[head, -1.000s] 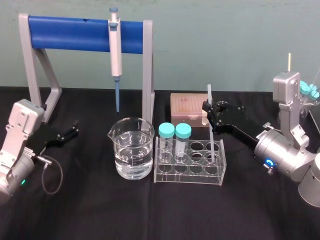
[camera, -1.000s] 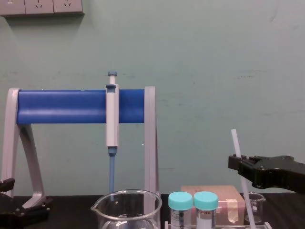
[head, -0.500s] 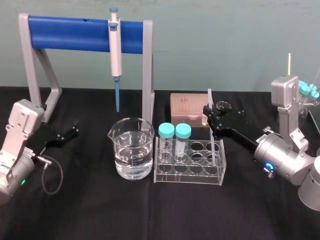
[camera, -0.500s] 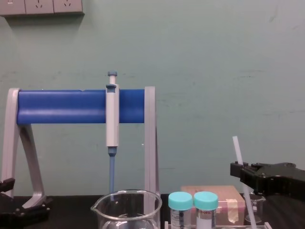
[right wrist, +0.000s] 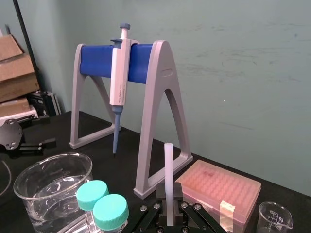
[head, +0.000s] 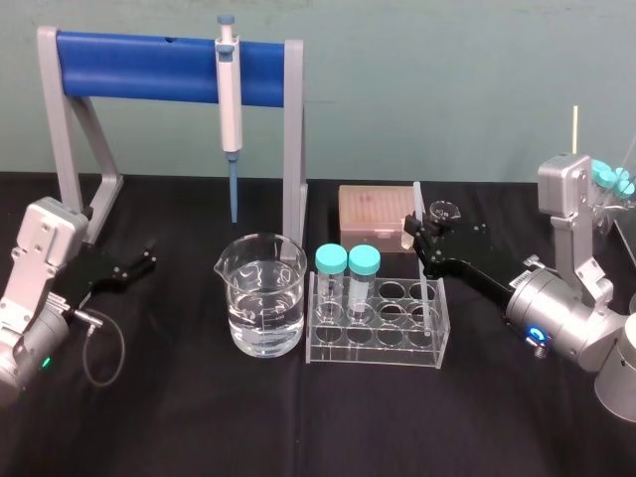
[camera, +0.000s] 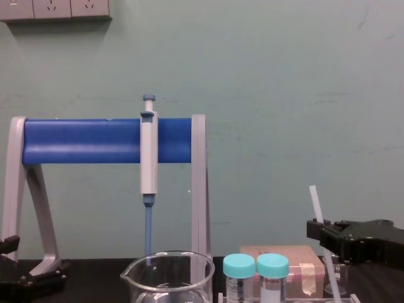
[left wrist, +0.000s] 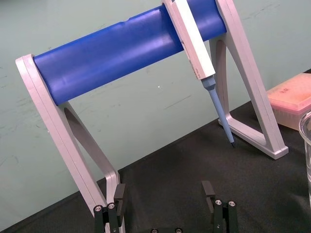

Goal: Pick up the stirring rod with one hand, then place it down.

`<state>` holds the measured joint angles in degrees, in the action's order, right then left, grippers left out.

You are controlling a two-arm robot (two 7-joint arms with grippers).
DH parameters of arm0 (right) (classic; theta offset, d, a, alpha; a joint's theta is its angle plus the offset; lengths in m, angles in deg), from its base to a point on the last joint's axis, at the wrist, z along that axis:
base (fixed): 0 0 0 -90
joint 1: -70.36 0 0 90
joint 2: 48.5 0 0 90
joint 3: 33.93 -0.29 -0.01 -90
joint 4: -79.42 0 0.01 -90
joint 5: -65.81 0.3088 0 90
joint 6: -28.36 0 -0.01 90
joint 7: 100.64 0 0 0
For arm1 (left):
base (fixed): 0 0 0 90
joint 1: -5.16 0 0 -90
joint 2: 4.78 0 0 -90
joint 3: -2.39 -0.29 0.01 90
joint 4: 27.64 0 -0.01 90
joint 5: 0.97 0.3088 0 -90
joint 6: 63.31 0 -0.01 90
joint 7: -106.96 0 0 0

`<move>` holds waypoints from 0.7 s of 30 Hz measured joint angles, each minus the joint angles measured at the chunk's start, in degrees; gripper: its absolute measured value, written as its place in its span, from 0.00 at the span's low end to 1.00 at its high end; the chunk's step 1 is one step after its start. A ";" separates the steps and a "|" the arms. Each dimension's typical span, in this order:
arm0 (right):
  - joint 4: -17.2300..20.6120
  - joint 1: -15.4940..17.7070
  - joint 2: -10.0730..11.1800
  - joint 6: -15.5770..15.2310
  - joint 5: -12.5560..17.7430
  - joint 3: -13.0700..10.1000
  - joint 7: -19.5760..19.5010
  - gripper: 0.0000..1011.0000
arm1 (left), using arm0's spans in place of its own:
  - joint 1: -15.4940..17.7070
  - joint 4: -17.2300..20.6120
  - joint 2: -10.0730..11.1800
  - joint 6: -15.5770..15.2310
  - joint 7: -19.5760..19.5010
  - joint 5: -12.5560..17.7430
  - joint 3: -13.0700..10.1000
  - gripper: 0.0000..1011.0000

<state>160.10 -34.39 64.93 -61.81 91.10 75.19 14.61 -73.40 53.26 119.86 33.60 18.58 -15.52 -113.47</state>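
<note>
Centre right: the right claw [head: 418, 235] clamps the stirring rod [head: 416, 202] upright, lower end inside a right-end well of the clear rack [head: 376, 336], evidently for release there; the left claw [head: 149, 256] idles wide at left edge.

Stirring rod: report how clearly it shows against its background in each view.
Head view: stirring rod pale against black cloth, faint through the clear rack's glints. Right wrist view: bright white against black tabletop and grey stand, above the right tool. Chest view: weak contrast against the green wall.

Beaker [head: 261, 298], tip box [head: 370, 214] crowd rack [head: 373, 350] — right tool [head: 417, 237], stirring rod [head: 417, 199] at its end; front tabletop [head: 298, 422] open.
</note>
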 joint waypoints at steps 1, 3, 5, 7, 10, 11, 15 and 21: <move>0.06 0.00 0.04 -0.06 -0.17 0.07 -0.02 0.07 | 0.00 0.00 0.00 0.00 0.00 0.00 0.00 0.99; 0.18 -0.01 0.12 -0.23 -0.77 0.32 -0.36 0.07 | 0.00 0.00 0.00 0.00 0.00 0.00 0.00 0.99; 0.22 -0.02 0.14 -0.26 -0.90 0.38 -0.44 0.07 | 0.00 0.00 0.00 0.00 0.00 0.00 0.00 0.99; 0.22 -0.02 0.14 -0.26 -0.90 0.38 -0.43 0.07 | 0.00 0.00 0.00 0.00 0.00 0.00 0.00 0.99; 0.22 -0.03 0.13 -0.26 -0.85 0.35 -0.41 0.07 | 0.00 0.00 0.00 0.00 0.00 0.00 0.00 0.99; 0.22 -0.04 0.13 -0.26 -0.84 0.34 -0.40 0.07 | 0.00 0.00 0.00 0.00 0.00 0.00 0.00 0.99; 0.22 -0.06 0.11 -0.23 -0.75 0.32 -0.40 0.07 | 0.00 0.00 0.00 0.00 0.00 0.00 0.00 0.99; 0.22 -0.07 0.10 -0.20 -0.60 0.28 -0.35 0.21 | 0.00 0.00 0.00 0.00 0.00 0.00 0.00 0.99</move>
<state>160.32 -34.46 65.02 -62.00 90.51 75.47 14.26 -73.40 53.26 119.86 33.60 18.58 -15.51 -113.47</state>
